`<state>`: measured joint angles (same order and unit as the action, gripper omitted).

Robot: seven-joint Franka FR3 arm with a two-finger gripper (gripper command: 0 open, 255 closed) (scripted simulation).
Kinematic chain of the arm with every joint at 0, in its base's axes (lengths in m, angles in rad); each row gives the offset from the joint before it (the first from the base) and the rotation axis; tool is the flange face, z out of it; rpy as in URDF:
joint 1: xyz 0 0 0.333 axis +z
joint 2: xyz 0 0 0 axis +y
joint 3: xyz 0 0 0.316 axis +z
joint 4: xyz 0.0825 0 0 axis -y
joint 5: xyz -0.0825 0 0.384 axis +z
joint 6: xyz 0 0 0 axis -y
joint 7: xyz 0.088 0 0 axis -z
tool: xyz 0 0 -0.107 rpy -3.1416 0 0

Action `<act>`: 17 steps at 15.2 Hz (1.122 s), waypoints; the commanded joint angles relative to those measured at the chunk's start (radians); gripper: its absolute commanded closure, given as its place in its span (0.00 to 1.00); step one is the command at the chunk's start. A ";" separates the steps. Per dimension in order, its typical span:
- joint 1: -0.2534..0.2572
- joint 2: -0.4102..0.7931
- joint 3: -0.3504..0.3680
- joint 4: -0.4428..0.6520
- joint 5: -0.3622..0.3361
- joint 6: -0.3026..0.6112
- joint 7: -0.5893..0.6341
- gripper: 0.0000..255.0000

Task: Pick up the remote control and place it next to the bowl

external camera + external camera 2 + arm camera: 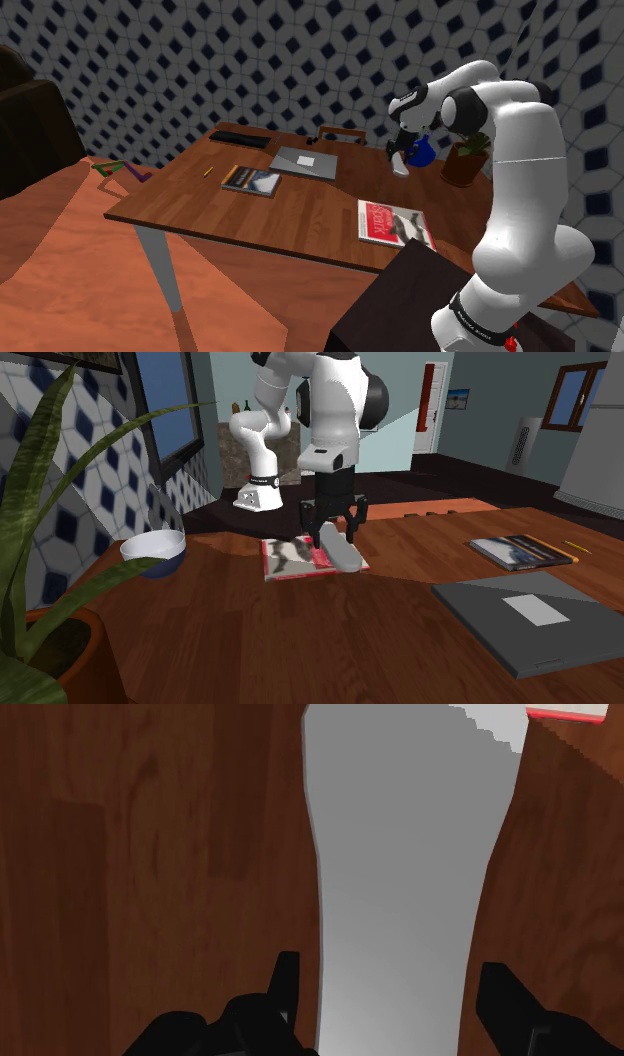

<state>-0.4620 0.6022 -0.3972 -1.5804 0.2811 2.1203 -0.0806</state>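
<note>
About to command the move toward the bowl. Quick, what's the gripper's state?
Gripper: closed, holding the grey remote control above the table.

white rounded arm (335,397), dark joints, all-black gripper (335,538).

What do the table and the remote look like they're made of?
The table: dark brown wood, with visible grain and a slight sheen. The remote: plain smooth grey, no texture or buttons drawn, so its material is unclear.
</note>
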 commanded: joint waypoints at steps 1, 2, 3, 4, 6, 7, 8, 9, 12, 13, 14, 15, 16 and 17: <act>0.003 -0.035 -0.008 -0.049 -0.007 0.014 -0.012 1.00; 0.004 -0.067 -0.016 -0.100 -0.012 0.034 -0.025 1.00; 0.005 -0.097 -0.023 -0.149 -0.017 0.052 -0.037 1.00; 0.005 -0.126 -0.031 -0.195 -0.023 0.070 -0.049 1.00; 0.004 -0.182 -0.047 -0.282 -0.037 0.103 -0.073 1.00; 0.003 -0.210 -0.056 -0.324 -0.044 0.118 -0.085 1.00; 0.001 -0.236 -0.064 -0.364 -0.052 0.133 -0.097 1.00; -0.001 -0.263 -0.073 -0.402 -0.061 0.146 -0.108 1.00; -0.010 -0.339 -0.102 -0.510 -0.090 0.183 -0.141 1.00; -0.014 -0.364 -0.112 -0.543 -0.101 0.195 -0.151 1.00; -0.019 -0.388 -0.123 -0.576 -0.113 0.205 -0.161 1.00; -0.024 -0.412 -0.134 -0.607 -0.126 0.215 -0.172 1.00; -0.030 -0.436 -0.145 -0.637 -0.139 0.224 -0.182 1.00; -0.036 -0.460 -0.156 -0.666 -0.154 0.233 -0.192 1.00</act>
<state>-0.4877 0.1628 -0.5407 -2.2200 0.1383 2.3442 -0.2535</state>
